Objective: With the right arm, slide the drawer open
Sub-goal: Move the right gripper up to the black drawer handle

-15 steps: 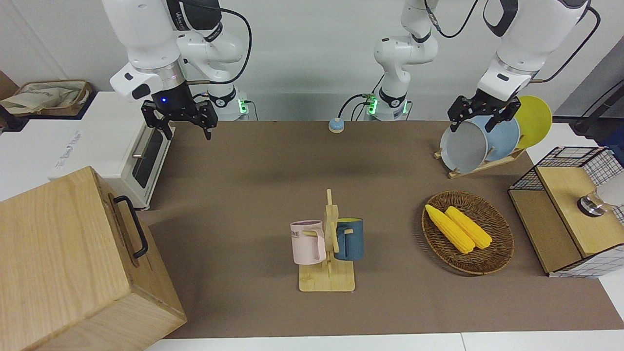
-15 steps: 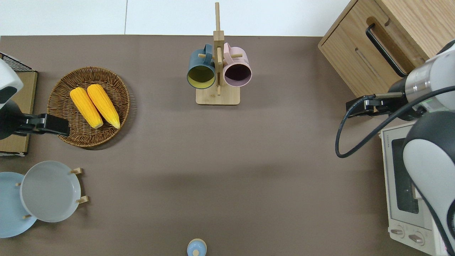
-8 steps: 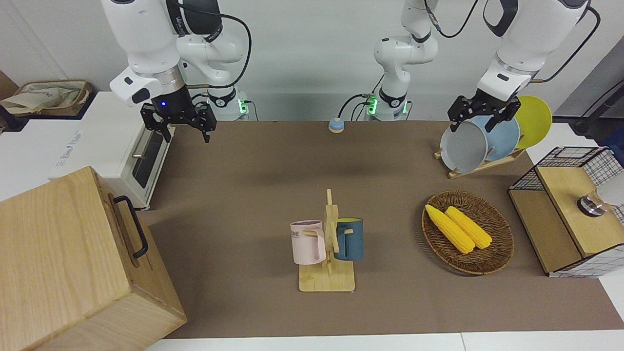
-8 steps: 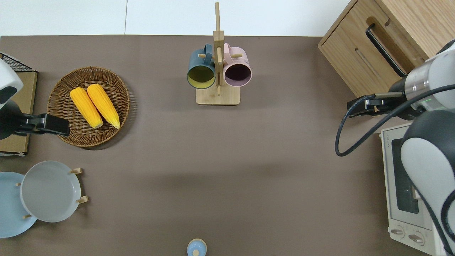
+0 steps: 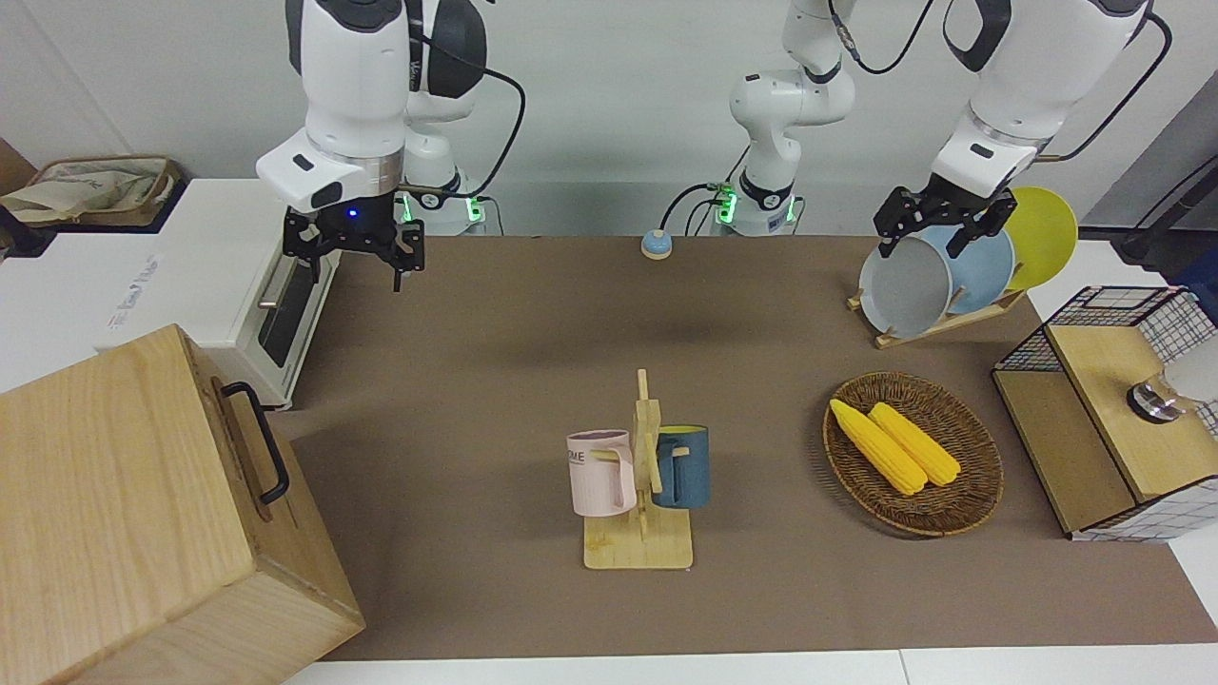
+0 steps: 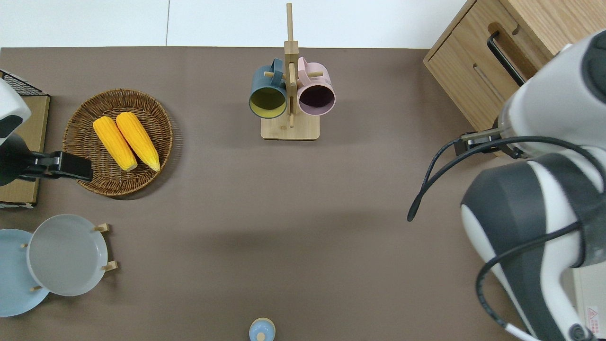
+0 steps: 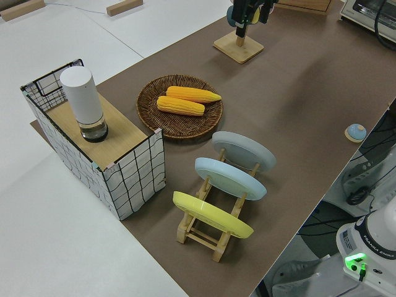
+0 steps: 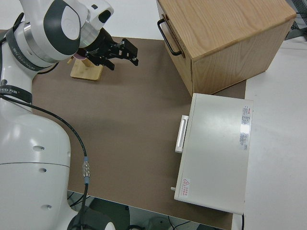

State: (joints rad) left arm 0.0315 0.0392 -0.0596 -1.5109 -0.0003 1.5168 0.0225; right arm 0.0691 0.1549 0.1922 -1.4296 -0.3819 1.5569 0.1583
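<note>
front view shows "me" in dark letters on the pink mug [image 5: 601,473], which hangs beside the blue mug [image 5: 681,466] on the wooden rack [image 5: 639,544] in the middle of the table [image 5: 495,362]. pale grey lettering runs along the top of the toaster oven [image 5: 181,276], too faint to read, and in the right side view two small labels on that top are likewise unreadable. small script runs down the right arm [image 5: 354,86] but cannot be made out. the right gripper [image 5: 355,264], with a blue light on its black wrist, hangs in the air with its fingers spread wide, holding and touching nothing; the overhead view puts it over bare table near the cabinet's corner, mostly hidden under the arm. the drawer [image 5: 249,447] sits shut in the cabinet [image 5: 124,514], at the right arm's end of the table and farther from the robots than the toaster oven; its black handle [image 5: 257,440] stands untouched, well apart from the gripper. the left arm is parked; its gripper [image 5: 937,228] looks spread, with nothing between the fingers. toward the left arm's end lie a wicker basket [image 5: 971,485] with two corn cobs [image 5: 894,445], a rack of plates [image 5: 937,276] and a wire box [image 5: 1113,419]. a small blue button [image 5: 655,244] sits at the table edge nearest the robots.
</note>
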